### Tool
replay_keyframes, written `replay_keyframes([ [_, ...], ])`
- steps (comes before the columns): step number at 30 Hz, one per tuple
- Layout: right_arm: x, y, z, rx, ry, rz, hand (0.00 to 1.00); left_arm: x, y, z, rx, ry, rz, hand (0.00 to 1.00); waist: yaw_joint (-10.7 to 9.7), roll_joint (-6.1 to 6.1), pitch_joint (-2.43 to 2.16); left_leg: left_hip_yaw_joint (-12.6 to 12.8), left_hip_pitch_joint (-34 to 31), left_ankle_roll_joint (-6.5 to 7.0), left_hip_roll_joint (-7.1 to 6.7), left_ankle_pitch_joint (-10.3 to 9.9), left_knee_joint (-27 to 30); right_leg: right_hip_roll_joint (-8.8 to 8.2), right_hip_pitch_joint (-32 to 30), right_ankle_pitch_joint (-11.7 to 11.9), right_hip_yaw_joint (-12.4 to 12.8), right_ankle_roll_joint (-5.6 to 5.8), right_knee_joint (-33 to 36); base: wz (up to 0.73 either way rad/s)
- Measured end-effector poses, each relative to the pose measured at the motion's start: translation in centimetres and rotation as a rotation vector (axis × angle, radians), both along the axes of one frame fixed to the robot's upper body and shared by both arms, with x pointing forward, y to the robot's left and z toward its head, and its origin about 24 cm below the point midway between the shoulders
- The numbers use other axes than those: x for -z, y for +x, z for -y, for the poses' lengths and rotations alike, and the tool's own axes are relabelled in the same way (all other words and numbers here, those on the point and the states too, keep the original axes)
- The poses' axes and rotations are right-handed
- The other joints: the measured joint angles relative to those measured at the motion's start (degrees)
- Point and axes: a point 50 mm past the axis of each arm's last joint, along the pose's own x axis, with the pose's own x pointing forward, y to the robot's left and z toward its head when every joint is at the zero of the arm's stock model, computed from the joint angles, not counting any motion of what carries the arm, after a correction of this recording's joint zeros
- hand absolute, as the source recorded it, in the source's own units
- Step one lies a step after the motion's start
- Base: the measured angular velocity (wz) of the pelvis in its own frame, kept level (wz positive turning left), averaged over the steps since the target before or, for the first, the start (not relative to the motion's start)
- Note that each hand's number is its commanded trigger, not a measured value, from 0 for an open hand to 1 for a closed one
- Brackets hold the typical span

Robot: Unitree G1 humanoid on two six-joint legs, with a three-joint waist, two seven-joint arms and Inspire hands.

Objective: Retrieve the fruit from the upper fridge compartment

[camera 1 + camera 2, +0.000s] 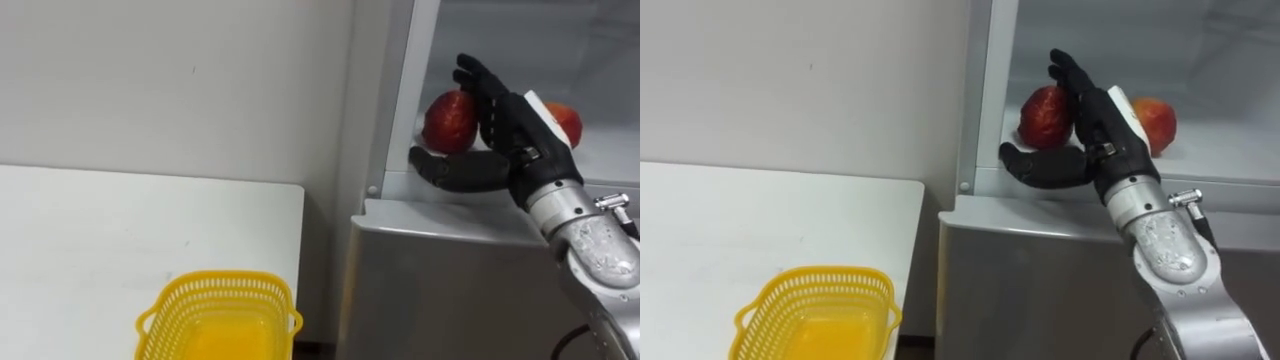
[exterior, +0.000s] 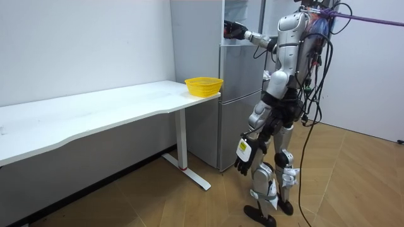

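barely begun — right robot hand (image 1: 515, 125) inside the upper fridge (image 1: 600, 40), flat and open beside the red apple (image 1: 448, 122) on the shelf (image 1: 610, 165), nothing gripped. second apple (image 1: 566, 122) behind. left robot hand (image 2: 243, 165) idle at the side. left to do: grasp, lift out — perhaps into the yellow basket (image 1: 215, 283).

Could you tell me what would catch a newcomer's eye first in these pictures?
The robot's right hand reaches into the open upper fridge compartment, fingers straight, thumb spread below a red apple near the shelf's front edge. A second apple lies partly hidden behind the hand. Lower left, a yellow basket sits on the white table, at its end beside the fridge.
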Motion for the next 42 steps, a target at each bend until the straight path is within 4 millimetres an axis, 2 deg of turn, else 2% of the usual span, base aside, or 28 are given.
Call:
replay_keyframes([
  [7,-0.2,0.8,1.0,-0.022,0.045,-0.068,0.0,-0.1,0.2,-0.4,-0.035,0.011,0.001,0.0,0.2,-0.81,-0.42,0.1,0.0,0.0,0.01,0.0,0.0,0.03,0.0,0.0,0.1,-0.01,0.0,0.0],
  [10,-0.3,1.2,1.3,-0.025,0.043,-0.092,0.0,-0.1,0.2,-0.4,-0.042,0.014,-0.003,0.0,0.3,-1.13,-0.32,0.1,0.0,0.0,0.05,0.0,0.0,0.36,0.0,0.1,0.1,-0.09,0.0,0.0],
  [14,-0.1,1.3,1.5,-0.024,0.036,-0.111,0.0,-0.2,0.3,-0.5,-0.045,0.018,-0.009,0.0,0.6,-1.25,-0.4,0.1,0.0,0.0,0.13,0.0,0.1,0.41,0.0,0.1,0.1,-0.17,0.0,0.0],
  [16,0.0,1.4,1.6,-0.022,0.035,-0.117,0.73,-0.2,0.3,-0.5,-0.047,0.02,-0.013,0.0,0.7,-1.04,-0.26,0.1,-0.1,-0.01,0.21,0.0,0.3,0.42,0.0,0.1,0.3,-0.23,0.0,0.0],
  [17,0.0,1.4,1.6,-0.022,0.035,-0.119,0.73,-0.2,0.3,-0.5,-0.047,0.021,-0.014,0.0,0.8,-1.06,-0.27,0.1,-0.1,-0.01,0.23,0.0,0.3,0.42,0.0,0.2,0.3,-0.24,0.0,0.0],
  [18,0.0,1.4,1.6,-0.022,0.034,-0.12,0.98,-0.2,0.4,-0.5,-0.048,0.022,-0.013,0.0,0.9,-0.98,-0.21,0.2,-0.1,-0.01,0.27,0.0,0.4,0.43,0.0,0.2,0.5,-0.28,0.0,0.0],
  [28,0.0,1.4,1.5,-0.028,0.029,-0.122,1.0,-0.2,0.7,-0.6,-0.048,0.03,-0.013,0.0,1.0,-0.78,-0.17,0.2,0.0,-0.03,0.36,0.0,0.5,0.62,0.0,0.2,1.0,-0.33,0.0,0.0],
  [42,-0.1,1.6,0.9,-0.007,0.012,-0.111,1.0,-0.3,1.5,-0.7,-0.044,0.056,0.014,0.0,0.9,-0.14,-0.43,0.3,0.0,-0.02,0.31,0.0,0.5,0.53,-0.4,0.2,1.4,-0.34,0.0,0.0],
])
